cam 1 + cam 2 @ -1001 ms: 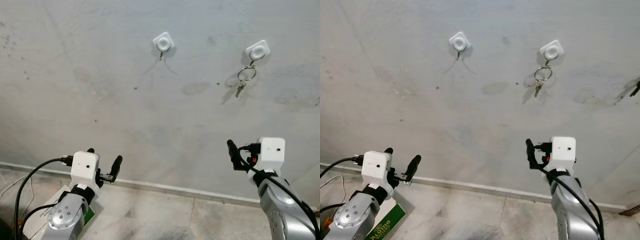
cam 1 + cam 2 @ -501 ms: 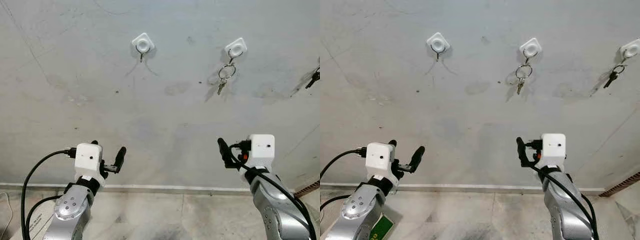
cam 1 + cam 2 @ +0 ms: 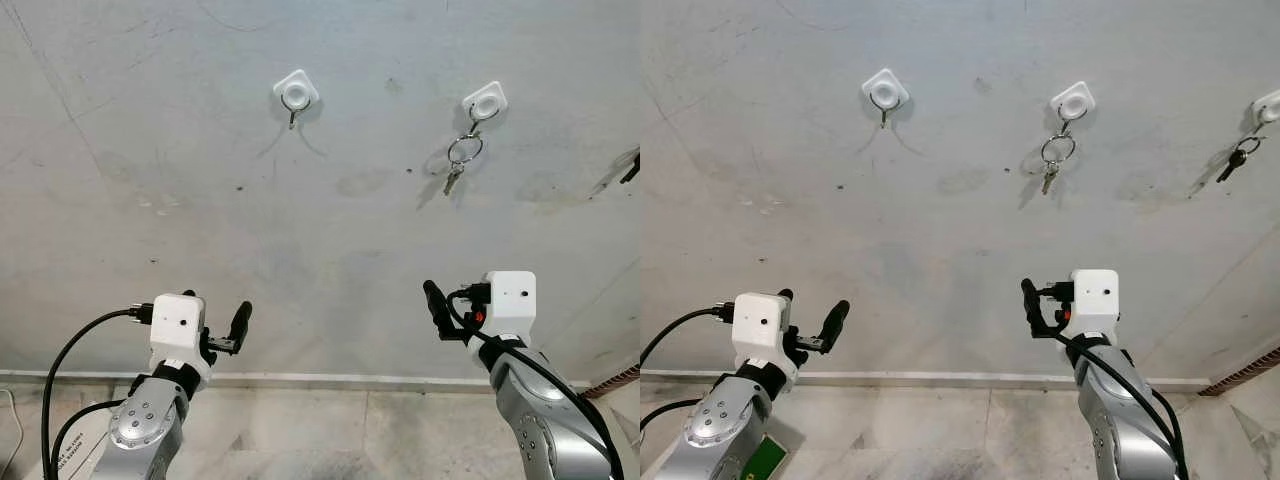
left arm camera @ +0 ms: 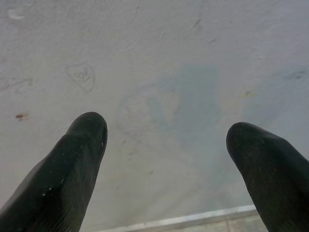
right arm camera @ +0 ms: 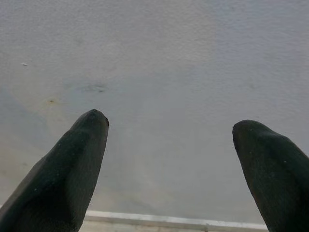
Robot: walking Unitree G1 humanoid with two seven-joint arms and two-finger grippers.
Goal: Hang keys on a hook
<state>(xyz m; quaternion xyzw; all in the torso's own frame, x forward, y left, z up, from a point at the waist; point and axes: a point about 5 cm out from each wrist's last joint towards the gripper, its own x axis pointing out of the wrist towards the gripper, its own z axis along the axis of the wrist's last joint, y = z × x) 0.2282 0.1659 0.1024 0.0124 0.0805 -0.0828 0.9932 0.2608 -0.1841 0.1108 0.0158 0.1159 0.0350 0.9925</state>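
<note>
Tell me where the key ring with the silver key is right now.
The key ring hangs from the white hook on the wall, up on the robot's right, above the right gripper, beside the empty hook.

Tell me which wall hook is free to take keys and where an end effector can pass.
The left hook hangs bare, with blank wall around and below it. The middle hook holds a key ring; the far-right hook holds a dark key. The wall between hooks is open for passing.
</note>
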